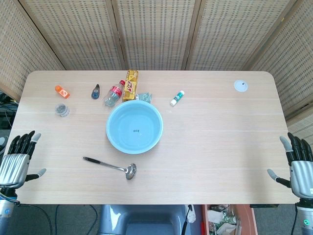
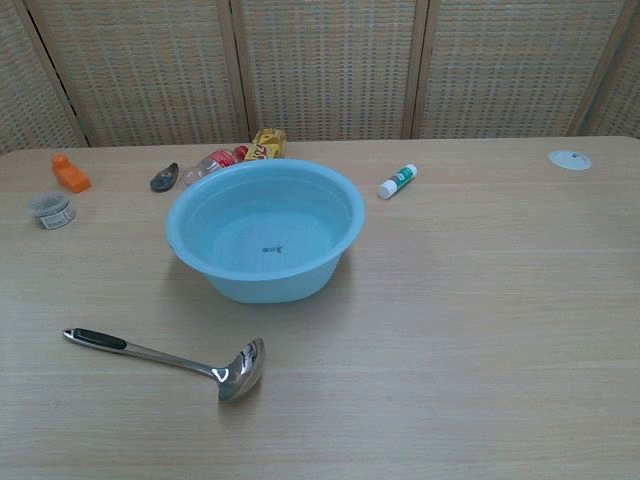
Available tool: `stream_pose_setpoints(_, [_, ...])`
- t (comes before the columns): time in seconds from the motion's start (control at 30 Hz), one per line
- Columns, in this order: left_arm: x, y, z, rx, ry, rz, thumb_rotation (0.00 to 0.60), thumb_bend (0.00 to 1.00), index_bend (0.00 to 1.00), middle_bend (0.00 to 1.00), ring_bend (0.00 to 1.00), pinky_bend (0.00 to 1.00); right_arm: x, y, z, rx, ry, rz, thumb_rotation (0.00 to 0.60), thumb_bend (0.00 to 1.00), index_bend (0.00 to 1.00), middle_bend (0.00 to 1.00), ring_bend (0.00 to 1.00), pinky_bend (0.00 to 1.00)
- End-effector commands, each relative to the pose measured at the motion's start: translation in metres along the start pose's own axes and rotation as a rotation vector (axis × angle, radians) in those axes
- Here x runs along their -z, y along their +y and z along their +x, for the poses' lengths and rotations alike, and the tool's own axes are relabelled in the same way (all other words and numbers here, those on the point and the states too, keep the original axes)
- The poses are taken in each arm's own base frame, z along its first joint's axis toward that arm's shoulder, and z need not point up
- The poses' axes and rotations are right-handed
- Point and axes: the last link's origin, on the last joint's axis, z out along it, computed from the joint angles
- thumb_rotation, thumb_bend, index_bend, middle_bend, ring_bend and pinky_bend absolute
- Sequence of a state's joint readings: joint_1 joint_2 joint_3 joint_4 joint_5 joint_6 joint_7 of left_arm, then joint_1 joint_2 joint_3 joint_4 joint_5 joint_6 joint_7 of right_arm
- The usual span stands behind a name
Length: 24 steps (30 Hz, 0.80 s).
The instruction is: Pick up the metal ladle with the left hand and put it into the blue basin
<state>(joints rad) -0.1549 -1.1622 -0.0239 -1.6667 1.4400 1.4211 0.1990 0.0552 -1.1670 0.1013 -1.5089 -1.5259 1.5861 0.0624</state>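
A metal ladle [image 1: 110, 166] [image 2: 165, 357] with a dark handle end lies flat on the table, bowl to the right, just in front of the blue basin [image 1: 134, 127] [image 2: 265, 231], which stands with water in it near the table's middle. My left hand [image 1: 17, 161] hangs open off the table's left front corner, well left of the ladle's handle, fingers spread and holding nothing. My right hand [image 1: 299, 165] is open too, beyond the right edge. Neither hand shows in the chest view.
Behind the basin lie a plastic bottle [image 1: 114, 93], a yellow packet [image 1: 130, 84], a dark small object [image 1: 95, 91], an orange item [image 1: 62, 91], a small round tin [image 1: 62, 110] and a glue stick [image 1: 177, 98]. A white disc [image 1: 240, 86] sits far right.
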Motion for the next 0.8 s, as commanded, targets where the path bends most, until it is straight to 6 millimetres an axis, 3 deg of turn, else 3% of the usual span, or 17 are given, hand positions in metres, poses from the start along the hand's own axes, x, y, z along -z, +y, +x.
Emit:
stream_pose_setpoints(0.03, [-0.011,0.003,-0.008,0.001,-0.014,-0.029,0.6,0.09,0.0,0.43,0.29,0.2,0.0,0.0,0.0,-0.003,-0.002,-0.001,0.6,0.0,0.0,0.0,0.0,0.0])
stream_pose_setpoints(0.07, [-0.015,0.005,-0.012,0.004,-0.022,-0.04,0.6,0.09,0.0,0.56,0.41,0.31,0.0,0.0,0.0,-0.005,-0.002,-0.001,0.6,0.0,0.0,0.0,0.0,0.0])
stream_pose_setpoints(0.13, [-0.023,0.007,-0.021,0.0,-0.04,-0.069,0.6,0.09,0.02,0.79,0.67,0.66,0.0,0.001,0.001,-0.008,-0.001,-0.002,0.6,0.0,0.0,0.0,0.0,0.0])
stream_pose_setpoints(0.23, [-0.039,0.016,-0.043,-0.044,-0.043,-0.118,0.6,0.09,0.08,0.93,0.85,0.92,0.0,0.002,0.003,-0.019,0.002,-0.003,0.6,0.0,0.0,0.0,0.0,0.0])
stream_pose_setpoints(0.4, [-0.062,0.027,-0.075,-0.066,-0.149,-0.158,0.6,0.1,0.16,0.97,0.91,0.98,-0.001,0.003,0.003,-0.03,-0.001,-0.008,0.6,0.0,0.0,0.0,0.0,0.0])
stream_pose_setpoints(0.57, [-0.08,0.04,-0.09,-0.071,-0.218,-0.206,0.6,0.1,0.24,0.99,0.91,0.98,-0.001,0.002,0.003,-0.034,-0.001,-0.008,0.6,0.0,0.0,0.0,0.0,0.0])
stream_pose_setpoints(0.8, [-0.09,0.055,-0.102,-0.077,-0.255,-0.235,0.6,0.1,0.38,1.0,0.93,0.99,-0.002,0.003,0.002,-0.045,-0.007,-0.01,0.6,0.0,0.0,0.0,0.0,0.0])
